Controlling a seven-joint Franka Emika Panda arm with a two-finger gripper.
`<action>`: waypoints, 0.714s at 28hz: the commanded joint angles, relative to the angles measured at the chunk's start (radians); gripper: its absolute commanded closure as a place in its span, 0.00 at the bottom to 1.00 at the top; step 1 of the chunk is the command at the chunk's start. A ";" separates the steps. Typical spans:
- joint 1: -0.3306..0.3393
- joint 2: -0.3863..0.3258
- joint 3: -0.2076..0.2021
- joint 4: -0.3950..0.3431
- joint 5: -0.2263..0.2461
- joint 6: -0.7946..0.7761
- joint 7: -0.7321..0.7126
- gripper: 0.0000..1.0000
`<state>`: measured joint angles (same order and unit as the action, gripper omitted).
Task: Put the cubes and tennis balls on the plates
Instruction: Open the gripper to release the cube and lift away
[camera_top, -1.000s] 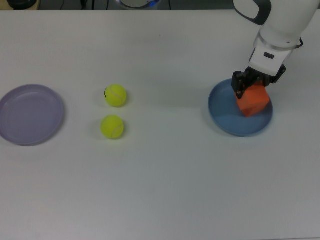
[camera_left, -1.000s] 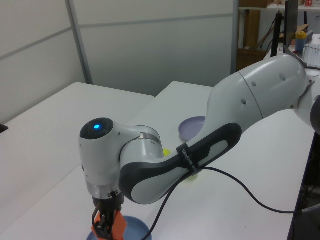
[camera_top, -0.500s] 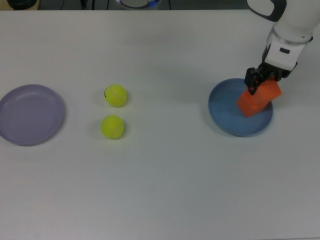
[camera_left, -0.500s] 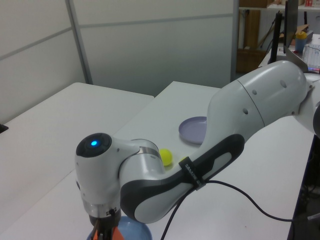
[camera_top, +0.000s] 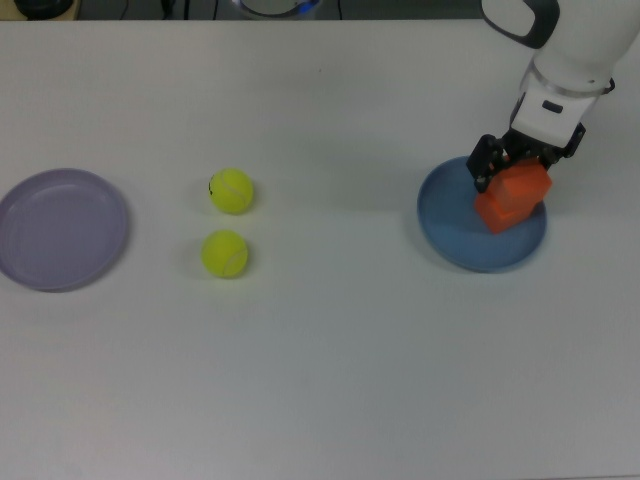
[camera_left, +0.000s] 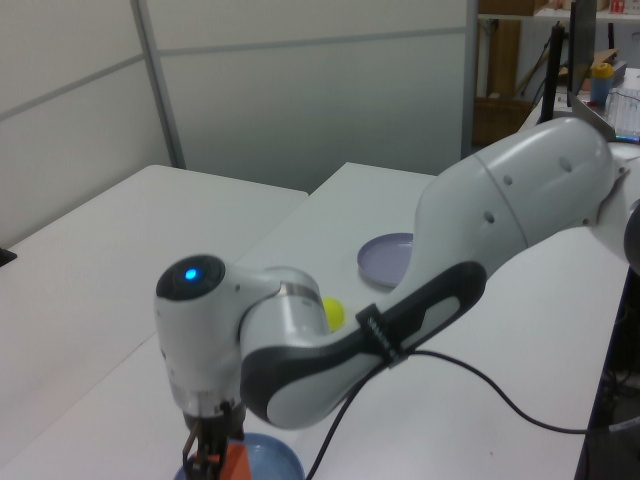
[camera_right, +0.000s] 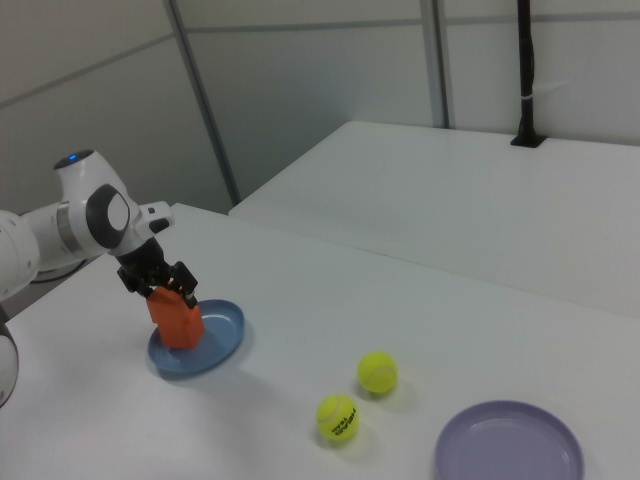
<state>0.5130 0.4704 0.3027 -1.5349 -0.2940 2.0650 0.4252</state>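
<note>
Cubes stacked on the blue plate, your end effector open around the top one.

Nearest you in the right view sit the pale lavender round plate (camera_right: 509, 456) and the two fuzzy yellow-green tennis balls, one (camera_right: 338, 418) and the other (camera_right: 377, 372), apart from each other on the white desk (camera_right: 420, 300). Further back, your end effector (camera_right: 160, 278) is open around the upper matte orange cube (camera_top: 522, 182), which rests tilted on the lower orange cube (camera_top: 497, 214) inside the round shallow blue plate (camera_top: 448, 225). In the top view the balls lie between the two plates, nearer the lavender one, well apart from the blue plate at the top view's right.
</note>
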 joint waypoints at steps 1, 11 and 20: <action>-0.048 -0.136 -0.011 -0.034 0.025 -0.114 -0.042 0.00; -0.097 -0.228 -0.180 -0.024 0.294 -0.183 -0.319 0.00; -0.100 -0.197 -0.287 -0.062 0.329 -0.183 -0.433 0.00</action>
<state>0.3972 0.2620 0.0734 -1.5628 -0.0093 1.8874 0.0636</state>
